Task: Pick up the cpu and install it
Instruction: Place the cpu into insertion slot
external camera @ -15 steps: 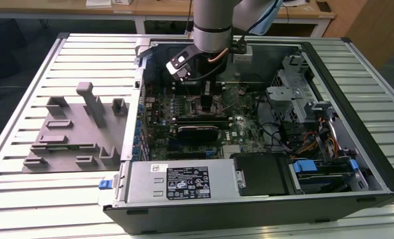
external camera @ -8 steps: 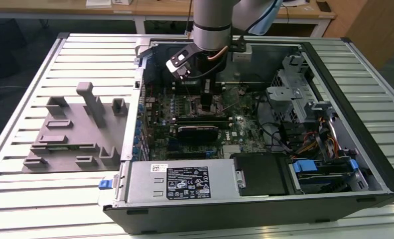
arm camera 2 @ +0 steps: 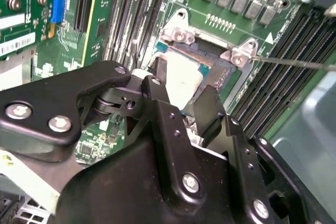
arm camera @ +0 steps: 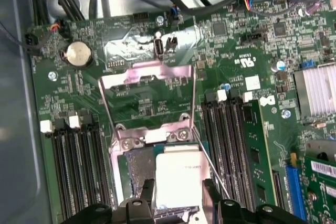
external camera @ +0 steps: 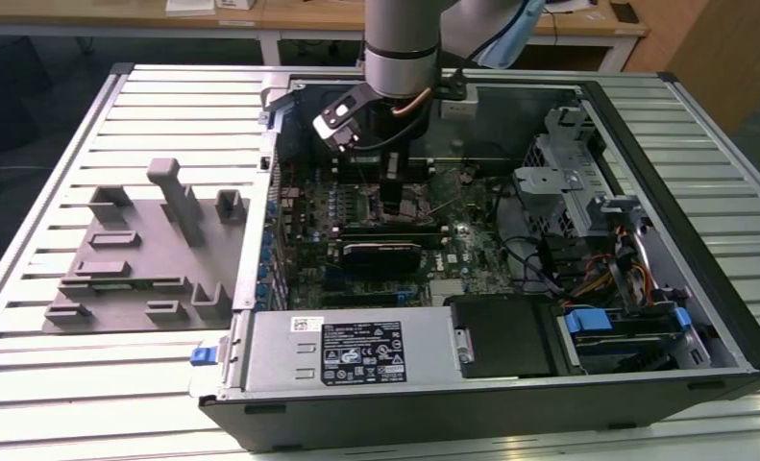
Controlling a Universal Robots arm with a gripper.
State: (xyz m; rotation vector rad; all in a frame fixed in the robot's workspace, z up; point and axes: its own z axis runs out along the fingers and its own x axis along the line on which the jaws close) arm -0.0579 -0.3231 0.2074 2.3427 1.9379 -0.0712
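First wrist view: the cpu gripped over the open socket.
The cpu is a small flat square with a pale silver top plate. The end effector is narrow, a black finger against each of two opposite edges, with the chip between them over the socket, whose metal frame stands raised. In the exterior view, left to right: grey blocks on the slatted worktop, then the open computer case, the arm reaching into it.
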